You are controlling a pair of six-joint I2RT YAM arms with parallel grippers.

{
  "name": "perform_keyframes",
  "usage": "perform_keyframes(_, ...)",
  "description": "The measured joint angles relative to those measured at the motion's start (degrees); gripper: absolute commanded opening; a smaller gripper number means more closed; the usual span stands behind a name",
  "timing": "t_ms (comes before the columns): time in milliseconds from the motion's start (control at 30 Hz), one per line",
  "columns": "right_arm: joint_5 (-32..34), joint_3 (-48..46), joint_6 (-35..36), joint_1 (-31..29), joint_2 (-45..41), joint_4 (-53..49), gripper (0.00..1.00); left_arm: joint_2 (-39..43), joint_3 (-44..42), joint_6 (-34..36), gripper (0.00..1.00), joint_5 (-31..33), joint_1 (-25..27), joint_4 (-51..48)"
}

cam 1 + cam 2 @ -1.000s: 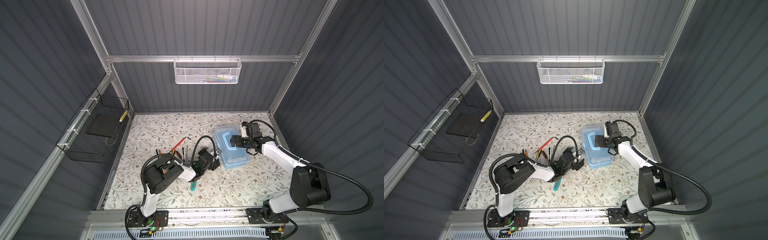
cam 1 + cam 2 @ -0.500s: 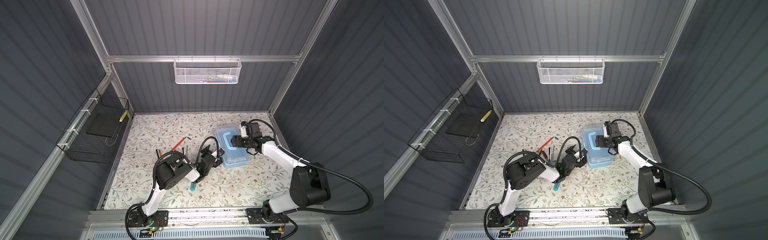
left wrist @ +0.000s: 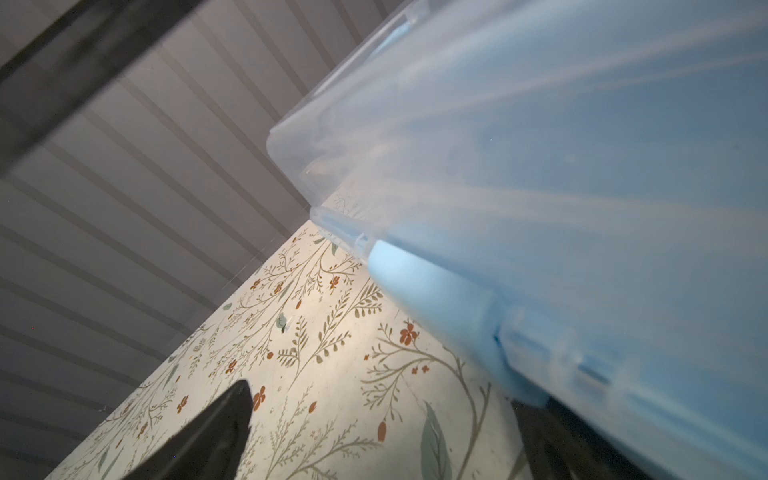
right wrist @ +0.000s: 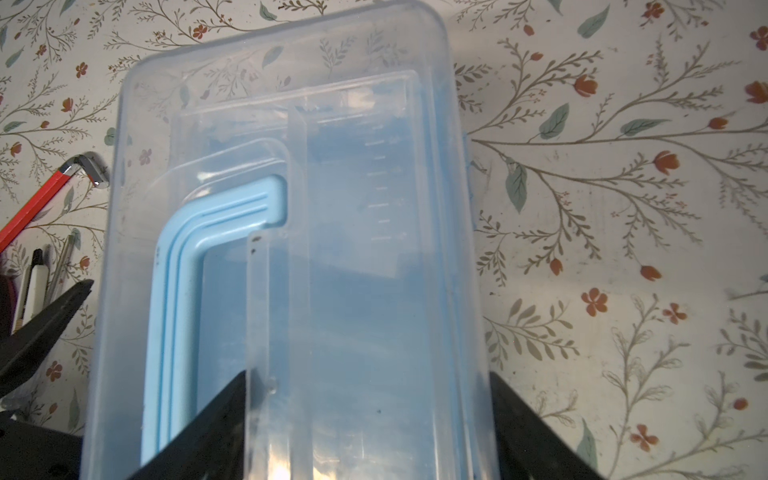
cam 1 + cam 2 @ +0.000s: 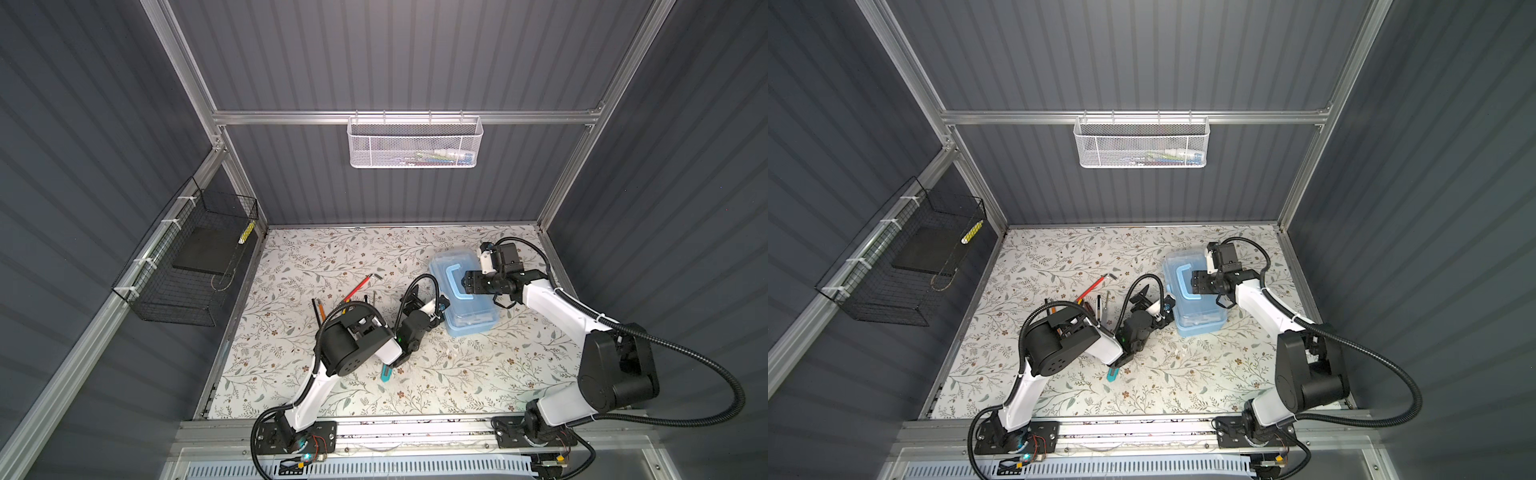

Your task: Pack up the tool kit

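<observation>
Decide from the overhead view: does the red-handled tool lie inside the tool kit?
No, the red-handled tool lies on the floral tabletop, apart from the tool kit.

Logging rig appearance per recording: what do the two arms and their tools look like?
Left arm and right arm: white link shells, bulky rounded black joint housings. A thick black ribbed cable trails from the right; a thinner one loops over the left. Left tool and right tool have black tapered fingers.

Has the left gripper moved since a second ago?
Yes. The left gripper has moved slightly up the view, away from the fixed teal tool and closer to the tool kit.
</observation>
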State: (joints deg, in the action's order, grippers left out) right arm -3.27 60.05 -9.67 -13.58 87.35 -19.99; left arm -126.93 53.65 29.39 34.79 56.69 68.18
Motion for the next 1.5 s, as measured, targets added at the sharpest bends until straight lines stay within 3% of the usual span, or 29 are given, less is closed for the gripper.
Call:
perform_keyframes(467, 0.26, 1.16, 0.76, 0.72, 1.22, 0.28, 0.69, -3.74, 3.10, 6.51, 1.00, 5.44, 1.90, 5.75)
perform_keyframes(1033, 1.09, 2.29, 4.28, 0.94, 3.26, 3.41, 0.55, -7.63, 7.69, 7.30, 1.00, 12.66, 2.99, 9.11)
perform_keyframes(1500, 3.08, 2.60, 5.55, -0.26, 3.82, 3.72, 0.53, -8.76, 9.35, 10.10, 1.00, 17.94, 3.23, 12.57)
